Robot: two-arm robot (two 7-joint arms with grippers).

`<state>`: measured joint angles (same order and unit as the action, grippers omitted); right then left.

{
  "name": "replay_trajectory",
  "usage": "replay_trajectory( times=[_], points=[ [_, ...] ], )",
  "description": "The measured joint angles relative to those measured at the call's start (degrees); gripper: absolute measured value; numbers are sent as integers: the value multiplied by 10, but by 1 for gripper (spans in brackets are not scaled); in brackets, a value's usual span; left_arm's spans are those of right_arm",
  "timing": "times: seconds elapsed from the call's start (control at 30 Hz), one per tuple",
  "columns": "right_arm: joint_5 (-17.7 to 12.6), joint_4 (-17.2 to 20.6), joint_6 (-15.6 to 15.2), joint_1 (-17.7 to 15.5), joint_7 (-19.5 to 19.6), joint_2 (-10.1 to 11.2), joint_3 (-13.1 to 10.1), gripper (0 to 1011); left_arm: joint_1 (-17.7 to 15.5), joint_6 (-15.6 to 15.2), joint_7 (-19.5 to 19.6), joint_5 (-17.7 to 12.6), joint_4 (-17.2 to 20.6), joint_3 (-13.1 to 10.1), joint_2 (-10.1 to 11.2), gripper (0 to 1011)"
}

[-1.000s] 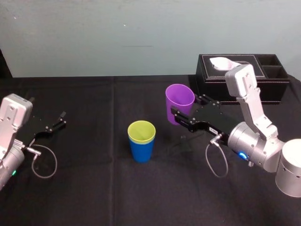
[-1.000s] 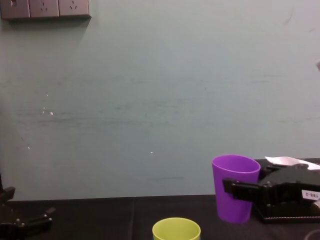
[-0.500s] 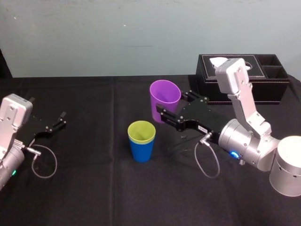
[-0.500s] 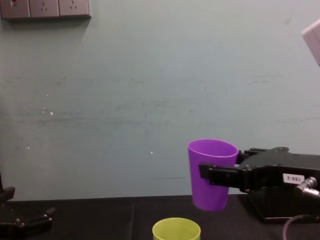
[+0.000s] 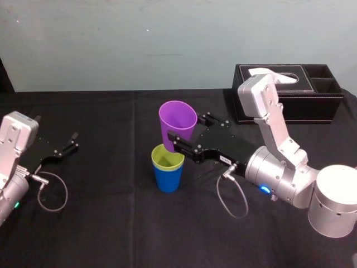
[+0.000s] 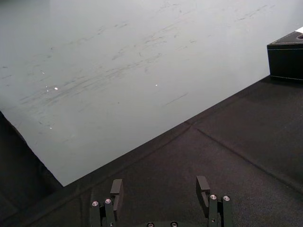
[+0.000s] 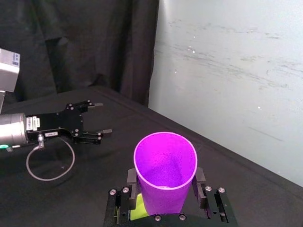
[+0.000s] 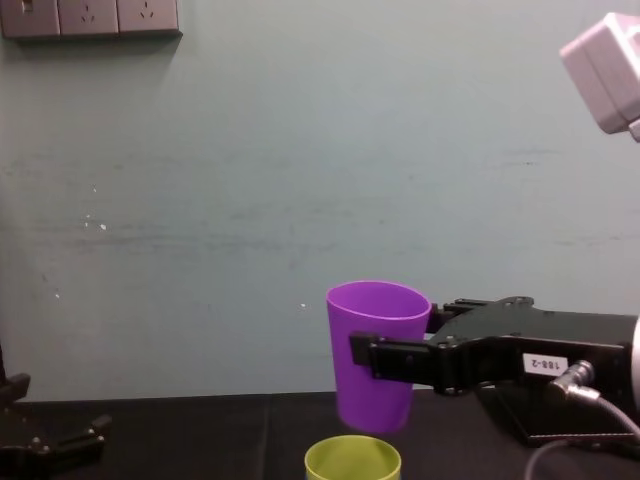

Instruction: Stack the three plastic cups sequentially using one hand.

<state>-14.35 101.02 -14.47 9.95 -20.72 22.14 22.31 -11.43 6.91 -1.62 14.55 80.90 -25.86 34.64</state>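
The purple cup (image 5: 177, 125) hangs upright in the air, with my right gripper (image 5: 187, 134) shut on its sides. It shows from the side in the chest view as purple cup (image 8: 375, 350) in the gripper (image 8: 385, 360), and from above as purple cup (image 7: 165, 172) between the fingers (image 7: 132, 182). Its base sits just above the rim of the yellow-green cup (image 5: 167, 156), slightly to that cup's right. The yellow-green cup (image 8: 352, 460) is nested in the blue cup (image 5: 167, 178), which stands mid-table. My left gripper (image 5: 70, 142) rests open at the far left.
A black tissue box (image 5: 290, 92) stands at the back right, behind my right arm. A black cloth (image 5: 111, 223) covers the table. A loose cable loop (image 5: 53, 192) hangs by the left wrist. The left gripper (image 6: 160, 189) faces the wall.
My right gripper has carried the purple cup leftward from in front of the tissue box to just above the nested cups. The left arm has not moved.
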Motion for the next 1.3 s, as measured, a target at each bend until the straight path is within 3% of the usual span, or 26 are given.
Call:
replay_trajectory(
  times=[1.3],
  points=[
    [4,-21,4,2,4,-8,19,705,0,0,0,0,0,0,0,1010]
  ],
)
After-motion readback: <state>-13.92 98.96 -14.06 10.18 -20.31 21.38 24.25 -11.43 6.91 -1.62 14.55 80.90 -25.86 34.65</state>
